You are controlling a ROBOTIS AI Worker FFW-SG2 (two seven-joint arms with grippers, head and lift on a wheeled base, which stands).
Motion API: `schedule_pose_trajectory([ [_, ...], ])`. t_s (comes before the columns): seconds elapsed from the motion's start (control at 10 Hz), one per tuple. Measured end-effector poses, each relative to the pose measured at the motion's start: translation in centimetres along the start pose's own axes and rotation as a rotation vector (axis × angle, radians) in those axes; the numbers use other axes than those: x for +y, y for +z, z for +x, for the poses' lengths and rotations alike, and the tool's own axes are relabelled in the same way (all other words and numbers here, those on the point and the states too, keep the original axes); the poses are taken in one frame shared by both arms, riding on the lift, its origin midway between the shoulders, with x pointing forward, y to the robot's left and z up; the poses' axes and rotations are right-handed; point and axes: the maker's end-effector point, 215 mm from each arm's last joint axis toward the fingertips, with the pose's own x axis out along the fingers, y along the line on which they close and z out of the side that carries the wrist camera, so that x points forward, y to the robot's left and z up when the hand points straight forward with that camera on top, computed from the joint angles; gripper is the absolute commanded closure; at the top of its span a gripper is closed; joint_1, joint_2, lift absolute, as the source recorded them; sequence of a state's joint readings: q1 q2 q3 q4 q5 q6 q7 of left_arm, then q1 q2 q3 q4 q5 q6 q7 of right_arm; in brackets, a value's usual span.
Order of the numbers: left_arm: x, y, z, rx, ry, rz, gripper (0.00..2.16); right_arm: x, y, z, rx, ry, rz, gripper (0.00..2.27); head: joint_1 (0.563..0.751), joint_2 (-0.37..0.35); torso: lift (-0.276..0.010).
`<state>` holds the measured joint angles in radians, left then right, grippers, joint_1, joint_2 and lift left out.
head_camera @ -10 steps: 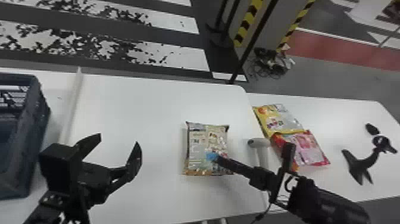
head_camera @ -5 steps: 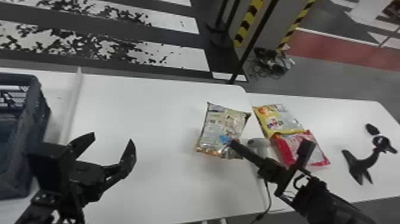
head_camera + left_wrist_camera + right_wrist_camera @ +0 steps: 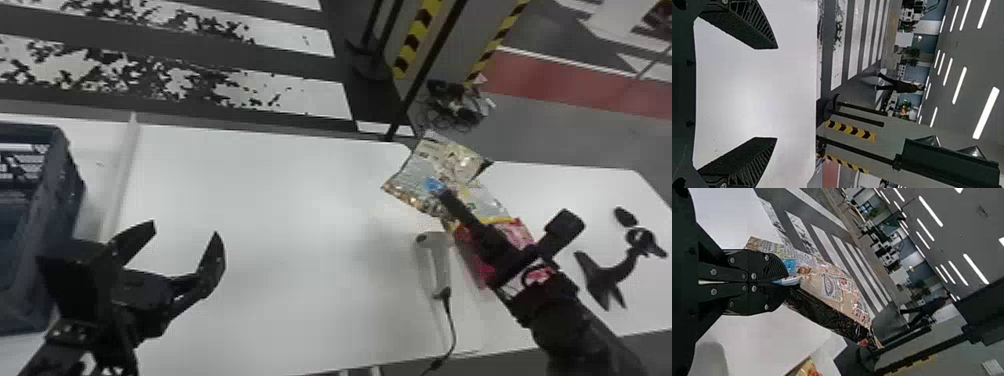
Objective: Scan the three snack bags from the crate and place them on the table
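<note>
Beyond the scanner (image 3: pixel 433 257), the right gripper (image 3: pixel 785 281) pinches the tan bag (image 3: pixel 425 162), likely so it can join the yellow bag (image 3: pixel 489 201) and red bag (image 3: pixel 521 231) beside the scanner; left of the scanner, the left gripper (image 3: pixel 184 233) stands spread, probably spare

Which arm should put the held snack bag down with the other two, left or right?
Right, I'd say: the right gripper is shut on the snack bag, near the yellow bag and red bag. The left gripper is empty, over by the crate.
</note>
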<state>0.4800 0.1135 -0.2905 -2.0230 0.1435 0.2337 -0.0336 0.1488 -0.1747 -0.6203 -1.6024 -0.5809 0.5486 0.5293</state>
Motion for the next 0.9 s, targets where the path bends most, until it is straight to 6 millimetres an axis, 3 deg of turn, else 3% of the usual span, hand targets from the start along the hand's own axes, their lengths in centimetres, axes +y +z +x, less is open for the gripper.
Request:
schedule_pose_trajectory([
  [0.3, 0.3, 0.1, 0.0, -0.001, 0.007, -0.002, 0.03, -9.4, 4.8, -0.2, -0.142, -0.175, 0.092, 2.14, 0.695, -0.350, -0.062],
  [0.5, 0.1, 0.2, 0.1, -0.003, 0.002, -0.002, 0.03, -13.9, 6.8, -1.5, -0.215, -0.270, 0.097, 2.14, 0.695, -0.350, -0.062],
  [0.7, -0.1, 0.4, 0.2, -0.006, -0.003, -0.002, 0.03, -17.3, 7.3, -2.5, -0.249, -0.352, 0.097, 2.14, 0.695, -0.350, -0.062],
  [0.9, -0.1, 0.3, 0.2, -0.006, -0.006, -0.001, 0.03, -20.2, 6.3, -3.5, -0.241, -0.442, 0.111, 2.14, 0.695, -0.350, -0.062],
])
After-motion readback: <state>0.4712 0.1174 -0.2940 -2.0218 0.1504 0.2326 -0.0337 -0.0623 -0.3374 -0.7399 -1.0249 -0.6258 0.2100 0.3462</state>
